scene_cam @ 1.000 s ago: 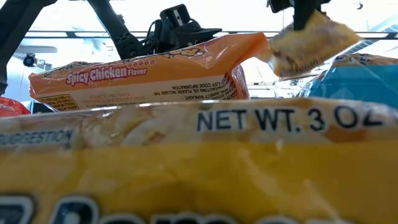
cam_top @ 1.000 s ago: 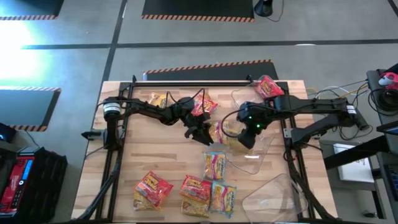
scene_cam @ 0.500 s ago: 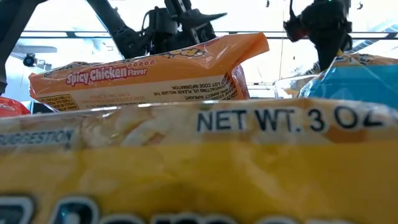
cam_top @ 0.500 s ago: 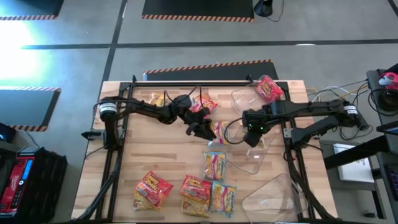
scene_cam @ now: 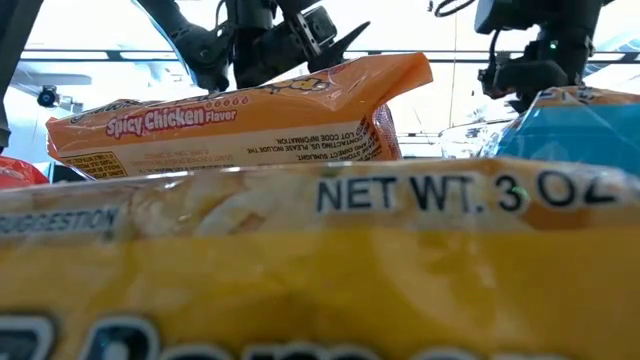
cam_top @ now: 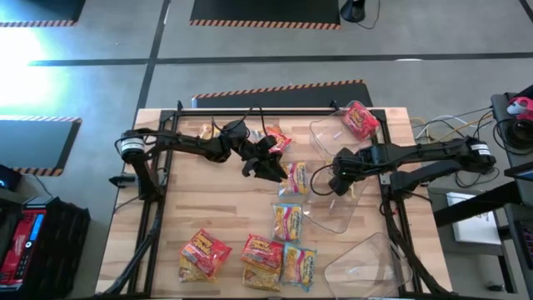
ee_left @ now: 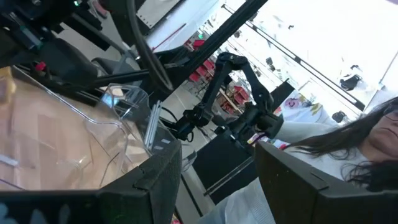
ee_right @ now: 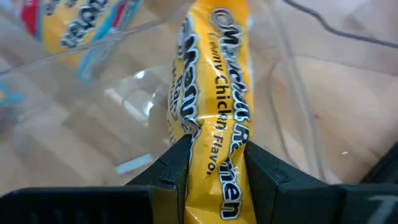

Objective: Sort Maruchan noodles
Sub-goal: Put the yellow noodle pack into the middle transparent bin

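The Maruchan noodles are small crinkly packets. A yellow Creamy Chicken packet (ee_right: 211, 87) (cam_top: 297, 178) sticks out of my right gripper (ee_right: 214, 157) (cam_top: 333, 182), which is shut on it over the left rim of a clear tub (cam_top: 337, 208). My left gripper (ee_left: 217, 180) (cam_top: 268, 169) is open just left of that packet, tipped upward and touching nothing. Red packets (cam_top: 204, 252) (cam_top: 261, 254) and yellow-blue ones (cam_top: 287, 218) (cam_top: 300, 265) lie flat on the near half of the table. Other packets (cam_top: 271, 140) (cam_top: 361, 118) (cam_top: 211, 132) lie near the far edge. My right gripper pinches one end of the yellow packet (ee_right: 214, 140) between its two fingers, coming down from above along the packet's length. The packet hangs down toward the tub. Whether its free end (cam_top: 293, 173) rests on the tub's rim I cannot tell.
A second clear tub (cam_top: 366, 258) lies at the near right corner. In the low view an orange Spicy Chicken packet (scene_cam: 240, 120), a yellow one (scene_cam: 320, 270) and a blue one (scene_cam: 575, 130) block most of the sight. A person (ee_left: 367, 137) sits beyond the table.
The left gripper has risen and tipped upward. The right gripper, holding the packet, has shifted a little to the right and down. In the low view the packet has sunk out of sight behind the blue packet.
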